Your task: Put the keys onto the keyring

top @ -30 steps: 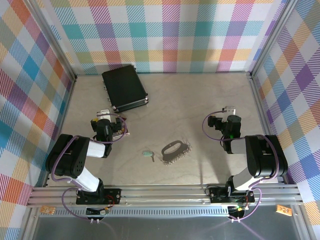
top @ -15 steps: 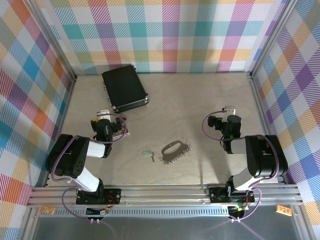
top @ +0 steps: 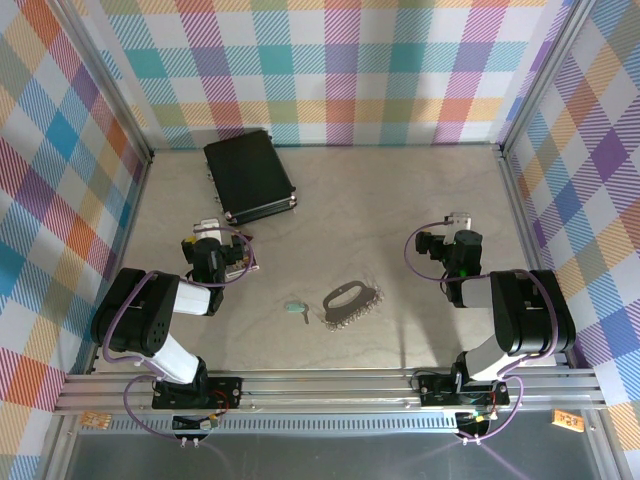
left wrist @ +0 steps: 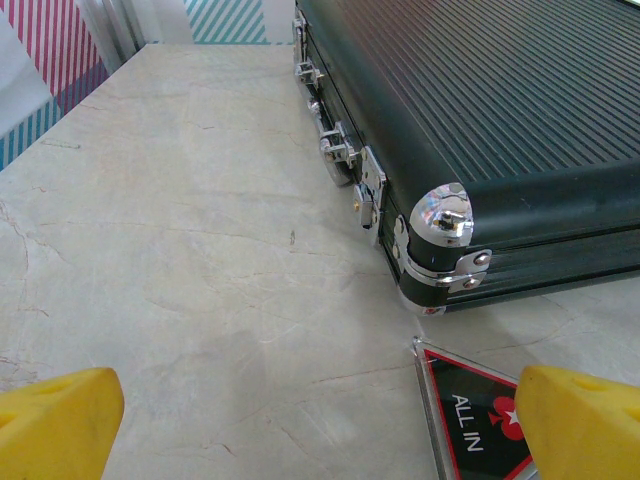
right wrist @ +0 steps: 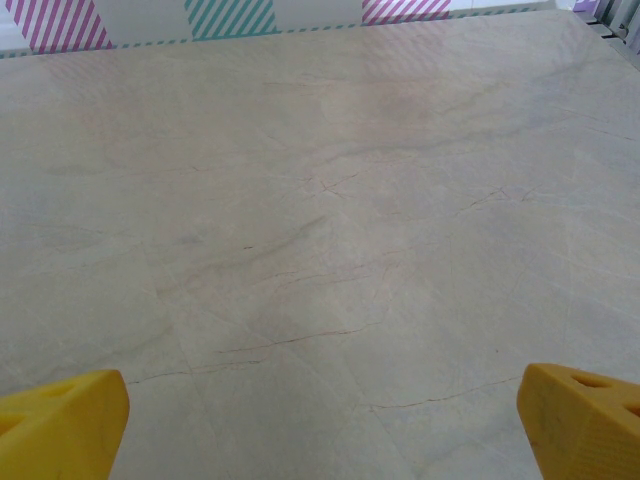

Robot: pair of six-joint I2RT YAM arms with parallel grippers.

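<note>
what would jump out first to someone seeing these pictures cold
The bright plaid walls hit first, ringing a pale marble-look table. Against it, the black case stands out at the far left. Near the front middle lies the silver keyring, with the small teal-headed key just to its left, apart from it.

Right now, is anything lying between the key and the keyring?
Nothing visible does. The key lies just left of the keyring, apart from it, with bare table between them. The case sits far back, well off that path.
</note>
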